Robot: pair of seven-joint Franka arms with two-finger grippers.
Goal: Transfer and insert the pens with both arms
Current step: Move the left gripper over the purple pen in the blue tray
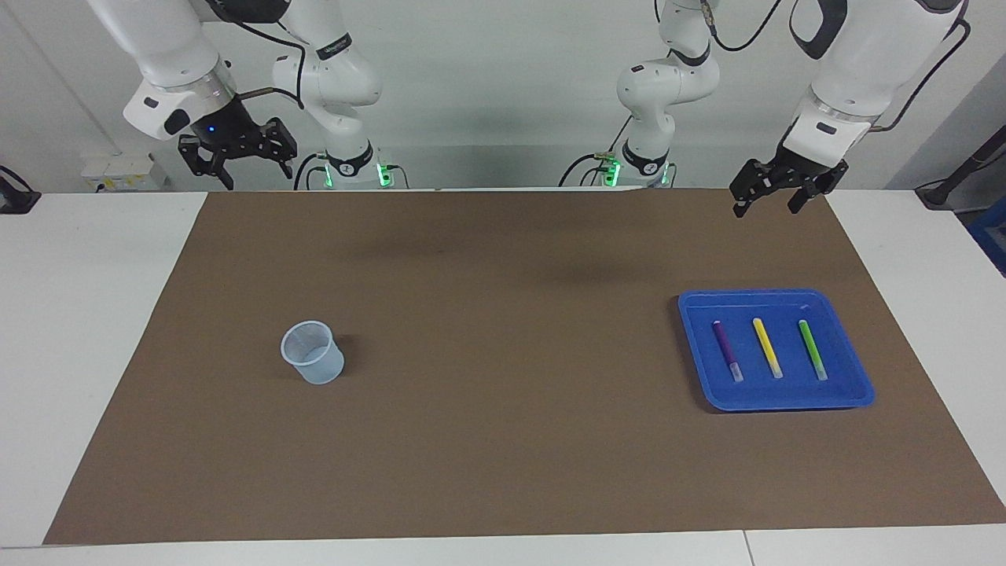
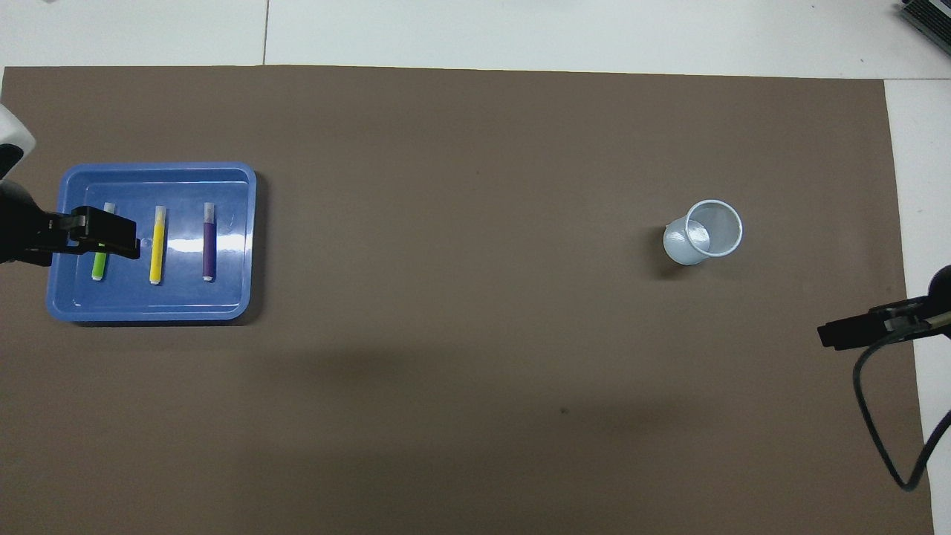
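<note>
We see the left tool (image 1: pixel 770 192) hanging with fingers apart above the brown mat (image 1: pixel 503 440) at the left arm's end of the worktop (image 1: pixel 86 330), the right tool (image 1: pixel 236 153) likewise spread and raised at the other end. The purple pen (image 1: pixel 727 350), yellow pen (image 1: pixel 767 347) and green pen (image 1: pixel 813 349) lie side by side in the blue tray (image 1: pixel 853 393), well apart from the clear cup (image 1: pixel 313 353) standing upright on the mat.

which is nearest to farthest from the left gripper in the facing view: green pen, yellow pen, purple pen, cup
From the left gripper, raised over the mat's edge by the robots:
1. green pen, in the blue tray, outermost
2. yellow pen, middle
3. purple pen, innermost
4. cup, toward the right arm's end
</note>
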